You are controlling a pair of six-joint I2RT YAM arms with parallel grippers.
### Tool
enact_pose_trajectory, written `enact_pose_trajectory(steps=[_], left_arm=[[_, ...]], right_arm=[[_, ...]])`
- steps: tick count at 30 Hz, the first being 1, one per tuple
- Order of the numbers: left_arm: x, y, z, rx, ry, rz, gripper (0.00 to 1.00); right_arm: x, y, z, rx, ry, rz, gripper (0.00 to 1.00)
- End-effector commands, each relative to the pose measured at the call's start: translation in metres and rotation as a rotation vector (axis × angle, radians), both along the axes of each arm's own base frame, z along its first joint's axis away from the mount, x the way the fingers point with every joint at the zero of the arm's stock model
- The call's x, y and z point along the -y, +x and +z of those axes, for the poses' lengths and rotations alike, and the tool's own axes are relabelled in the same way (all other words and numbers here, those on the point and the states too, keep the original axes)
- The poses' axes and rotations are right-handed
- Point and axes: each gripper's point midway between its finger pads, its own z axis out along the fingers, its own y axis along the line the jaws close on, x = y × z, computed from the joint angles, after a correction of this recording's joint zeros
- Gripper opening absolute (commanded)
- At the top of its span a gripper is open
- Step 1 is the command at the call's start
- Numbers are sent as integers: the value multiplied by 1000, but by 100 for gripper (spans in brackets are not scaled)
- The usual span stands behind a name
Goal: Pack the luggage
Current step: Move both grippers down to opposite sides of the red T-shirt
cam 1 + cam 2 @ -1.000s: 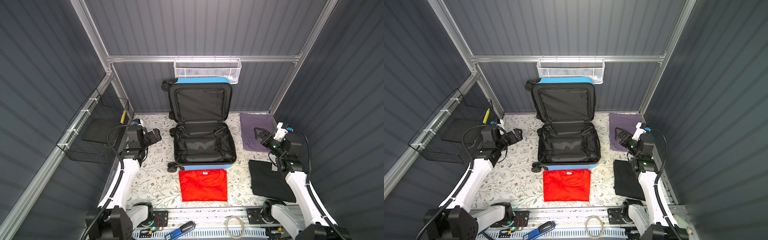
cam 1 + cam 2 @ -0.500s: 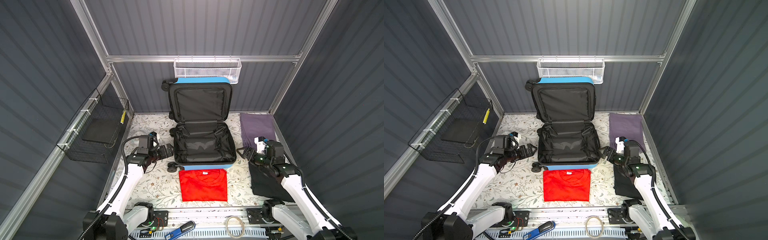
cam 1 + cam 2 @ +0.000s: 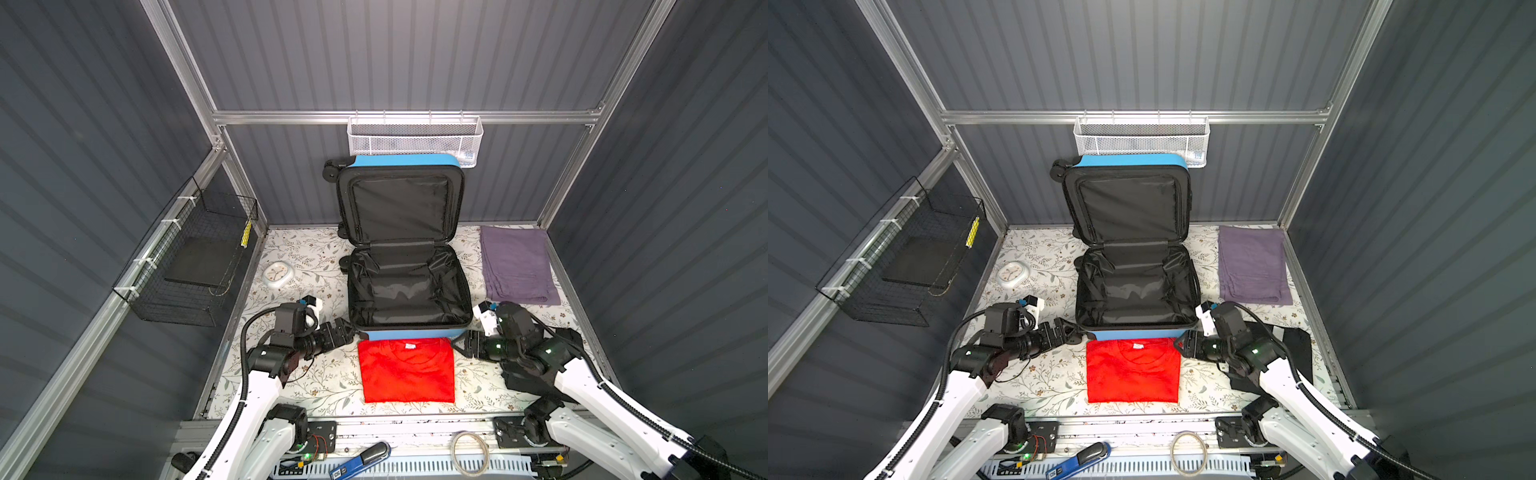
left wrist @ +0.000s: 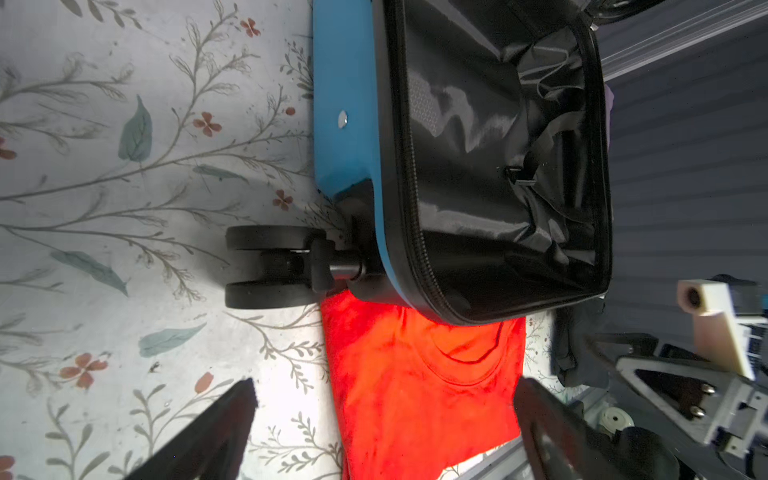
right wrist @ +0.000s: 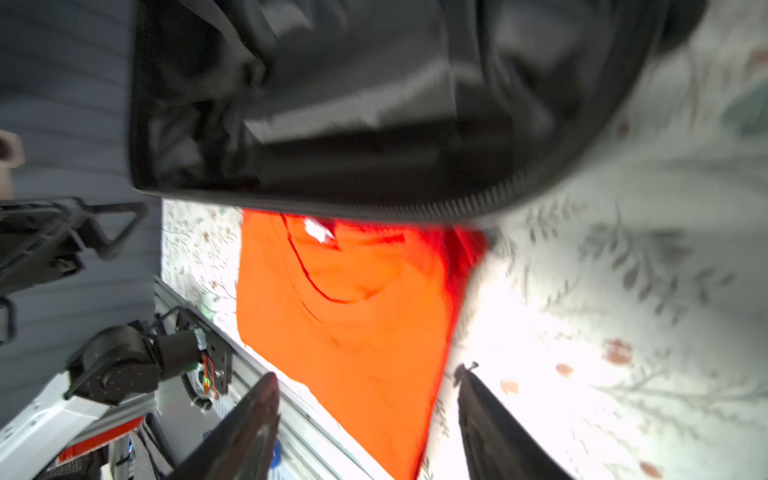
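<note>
The luggage (image 3: 411, 335) (image 3: 1133, 333) lies open in both top views, blue shell down, its black-lined lid propped against the back wall. A folded red T-shirt (image 3: 406, 370) (image 3: 1133, 370) lies flat just in front of it. My left gripper (image 3: 347, 328) (image 3: 1065, 330) is low by the shirt's far left corner, beside a black wheel (image 4: 266, 266). It is open and holds nothing. In the left wrist view the shirt (image 4: 415, 395) lies ahead of the left gripper (image 4: 382, 415). My right gripper (image 3: 457, 345) (image 5: 365, 399) sits at the shirt's (image 5: 353, 311) far right corner, jaws apart, gripping nothing.
A purple towel (image 3: 515, 266) lies right of the luggage, with a black garment (image 3: 1296, 345) partly under my right arm. A white clock (image 3: 277, 275) sits at the left. A black wire basket (image 3: 187, 266) hangs on the left wall and a white mesh basket (image 3: 413, 141) on the back wall.
Both arms have swung inward and down, from beside the luggage to the shirt's far corners. The right jaws have narrowed. The white clock now shows.
</note>
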Motion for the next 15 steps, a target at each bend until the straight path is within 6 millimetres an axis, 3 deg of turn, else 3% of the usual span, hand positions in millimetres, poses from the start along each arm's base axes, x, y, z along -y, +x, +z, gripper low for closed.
enact_pose_trajectory(steps=[1,3,5,7,15], left_arm=[[9,-11,-7,-69,-43,-22,99],[13,-14,-14,-86,-31,-30,97],[19,-20,-23,-101,-13,-44,96],[26,-25,-30,-105,5,-55,96],[44,-49,-65,-109,87,-91,91]], right_arm=[[-2,-7,-16,-36,-5,-21,64],[-7,-10,-21,-42,4,-14,64],[-5,-7,-25,-13,-33,-43,74],[-7,-8,-27,-6,-53,-39,78],[-12,-16,-39,-24,-21,-49,75]])
